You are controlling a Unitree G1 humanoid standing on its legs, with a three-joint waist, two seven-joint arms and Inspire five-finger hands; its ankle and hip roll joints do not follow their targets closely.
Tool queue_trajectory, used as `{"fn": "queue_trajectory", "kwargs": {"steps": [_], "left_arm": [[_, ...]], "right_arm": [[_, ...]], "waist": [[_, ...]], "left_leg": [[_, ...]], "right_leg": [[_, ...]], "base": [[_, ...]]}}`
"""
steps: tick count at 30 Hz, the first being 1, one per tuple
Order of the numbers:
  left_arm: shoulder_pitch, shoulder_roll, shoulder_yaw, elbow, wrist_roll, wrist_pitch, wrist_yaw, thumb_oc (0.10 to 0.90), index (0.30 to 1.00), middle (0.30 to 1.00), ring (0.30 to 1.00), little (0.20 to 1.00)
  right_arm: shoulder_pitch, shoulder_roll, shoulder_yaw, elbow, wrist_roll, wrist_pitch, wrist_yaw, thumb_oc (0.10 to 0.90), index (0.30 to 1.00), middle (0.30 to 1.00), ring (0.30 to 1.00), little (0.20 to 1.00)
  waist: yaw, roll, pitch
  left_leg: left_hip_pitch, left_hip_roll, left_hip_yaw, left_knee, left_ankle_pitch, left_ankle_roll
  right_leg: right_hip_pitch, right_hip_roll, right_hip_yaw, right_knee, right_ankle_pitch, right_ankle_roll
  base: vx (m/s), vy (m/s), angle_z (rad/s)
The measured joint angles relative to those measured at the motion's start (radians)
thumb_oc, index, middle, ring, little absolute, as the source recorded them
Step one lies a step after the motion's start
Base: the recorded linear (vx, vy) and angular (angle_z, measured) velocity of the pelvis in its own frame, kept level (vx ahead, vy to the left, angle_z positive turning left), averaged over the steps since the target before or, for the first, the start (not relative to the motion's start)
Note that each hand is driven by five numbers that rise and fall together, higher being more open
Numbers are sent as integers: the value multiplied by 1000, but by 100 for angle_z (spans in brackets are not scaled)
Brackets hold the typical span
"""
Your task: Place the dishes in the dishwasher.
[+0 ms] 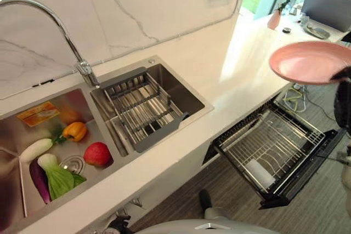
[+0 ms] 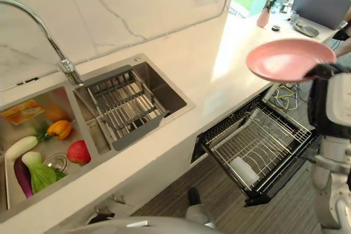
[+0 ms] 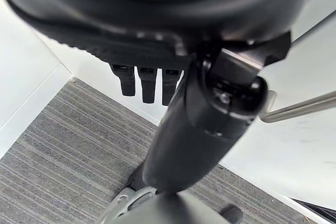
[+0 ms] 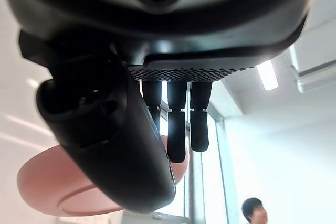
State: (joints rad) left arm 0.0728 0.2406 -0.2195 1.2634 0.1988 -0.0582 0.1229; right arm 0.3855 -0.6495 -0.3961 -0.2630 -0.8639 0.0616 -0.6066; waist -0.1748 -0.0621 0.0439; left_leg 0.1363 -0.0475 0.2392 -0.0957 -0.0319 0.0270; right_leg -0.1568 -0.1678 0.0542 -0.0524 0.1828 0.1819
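My right robot hand (image 2: 324,72) holds a pink plate (image 2: 288,58) by its near right rim, thumb and fingers closed on the edge; the right wrist view shows the plate (image 4: 63,187) pinched between the thumb and the row of fingers. The plate rides roughly level, in the air by the front edge of the desk (image 1: 230,75) and near the open dishwasher rack (image 1: 274,149). My left robot hand (image 3: 144,82) hangs low beside the cabinet front, over the floor (image 3: 58,161), its fingers fairly straight and empty.

The step in hand is, by my reading, the carry: the plate is lifted but not yet brought to the rack. The rack is pulled out below the desk edge, to the right of the sink (image 1: 159,100), and a pale cylindrical item (image 1: 259,172) already lies at its near side.

The next move calls for lowering the plate toward the wire tines and probably tipping it onto its edge so that it slots between them, clear of the item already loaded. The sink's left basin holds vegetables (image 1: 57,173) and a drainer basket (image 1: 142,105) sits in the right basin; neither concerns this step.
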Motion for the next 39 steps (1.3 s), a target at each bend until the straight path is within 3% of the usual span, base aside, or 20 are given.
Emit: {"fn": "queue_trajectory", "kwargs": {"steps": [4,5,6,7,10,12,13,14,16,17,18,19,20,21,27,30,39], "left_arm": [[11,12,1,-3,6,2,-5,800,900,900,900,900],[14,20,2,-3,5,2,-17,800,900,900,900,900],[20,29,-3,2,10,7,-10,800,900,900,900,900],[20,37,-5,11,11,15,0,800,900,900,900,900],[16,54,-4,21,12,34,11,800,900,900,900,900],[27,77,-34,32,12,49,1,800,900,900,900,900],[32,79,-47,32,12,49,-1,800,900,900,900,900],[20,76,-65,21,13,46,-2,800,900,900,900,900],[-4,74,-89,-6,36,40,-3,800,900,900,900,900],[-13,79,-88,-6,49,42,-1,800,900,900,900,900],[-22,78,-74,-20,46,40,-1,800,900,900,900,900],[-28,69,-70,-41,48,41,3,800,900,900,900,900],[-31,43,-69,-47,47,40,1,800,900,900,900,900],[-25,23,-64,-48,46,37,1,800,900,900,900,900],[3,34,-31,-35,48,44,14,800,900,900,900,900],[0,36,-36,-21,48,45,21,800,900,900,900,900],[13,-5,-51,-23,46,40,21,800,900,900,900,900]], "right_arm": [[7,17,-1,40,2,11,-3,400,300,300,300,300],[8,30,3,46,3,15,-4,400,300,300,300,300],[-8,75,9,48,7,17,-5,400,300,300,300,300],[-24,107,29,52,18,15,-7,400,300,300,300,300],[-31,109,77,65,45,2,-2,400,300,300,300,300],[-107,104,189,107,91,-13,7,400,300,300,300,300],[-152,93,261,157,122,-16,11,400,300,300,300,300],[-159,93,287,177,129,-33,42,400,300,300,300,300],[-167,93,346,196,128,-78,74,400,300,300,300,300],[-202,93,392,211,127,-89,88,400,300,300,300,300],[-231,101,422,210,126,-94,105,400,300,300,300,300],[-248,94,418,200,123,-96,107,400,300,300,300,300],[-273,73,414,201,124,-92,107,400,300,300,300,300],[-287,64,414,218,124,-85,108,400,300,300,300,300],[-270,57,417,233,162,-69,120,400,300,300,300,300],[-255,58,418,237,162,-74,126,400,300,300,300,300],[-224,64,537,400,162,-100,169,400,300,300,300,300]], "waist": [[-6,-9,4],[-7,-9,6],[-5,-8,11],[1,0,19],[2,7,51],[23,2,65],[58,6,64],[95,3,61],[131,-37,45],[152,-38,46],[178,-47,46],[183,-40,45],[174,-3,42],[181,22,43],[137,9,31],[136,6,23],[155,54,-11]], "left_leg": [[-2,0,49,4,-2,-3],[-7,5,71,5,-2,-3],[-20,24,125,5,0,-7],[-19,49,160,5,3,-8],[-24,98,200,0,9,-18],[-34,159,266,7,27,-43],[-20,189,303,6,33,-53],[-14,208,293,9,42,-66],[-13,209,264,15,59,-91],[-21,230,262,51,63,-95],[-77,242,241,140,38,-75],[-96,191,195,57,10,-81],[-109,149,160,-7,49,-69],[-100,151,160,-1,92,-79],[-54,188,160,0,104,-102],[-58,193,150,0,106,-105],[-93,185,83,-6,113,-133]], "right_leg": [[-26,-3,-22,-2,-12,-2],[-39,-2,-51,-7,-44,6],[-67,1,-111,-13,-105,46],[-74,1,-152,5,-115,55],[-87,-1,-183,92,-77,51],[-73,-52,-264,229,-102,41],[-60,-77,-319,312,-122,14],[-9,-85,-322,305,-122,14],[119,-97,-307,200,-96,-14],[158,-71,-328,124,-105,-30],[176,-66,-341,61,-107,-41],[179,-76,-339,10,-108,-44],[175,-63,-332,-13,-108,-44],[181,-43,-321,-26,-109,-43],[215,-1,-320,-47,-123,-52],[216,4,-325,-48,-131,-56],[230,-8,-382,-51,-131,-43]], "base": [[-39,-22,-30],[-105,-60,-92],[-86,-58,-106],[-136,-55,-107],[-149,-50,-51],[-212,-106,-83],[-60,-83,-87],[-87,-139,-62],[-46,-185,-15],[8,-200,-45],[54,-166,-59],[39,-167,-50],[43,-137,-41],[15,-133,-47],[16,-120,-24],[16,-61,10],[32,-9,20]]}}
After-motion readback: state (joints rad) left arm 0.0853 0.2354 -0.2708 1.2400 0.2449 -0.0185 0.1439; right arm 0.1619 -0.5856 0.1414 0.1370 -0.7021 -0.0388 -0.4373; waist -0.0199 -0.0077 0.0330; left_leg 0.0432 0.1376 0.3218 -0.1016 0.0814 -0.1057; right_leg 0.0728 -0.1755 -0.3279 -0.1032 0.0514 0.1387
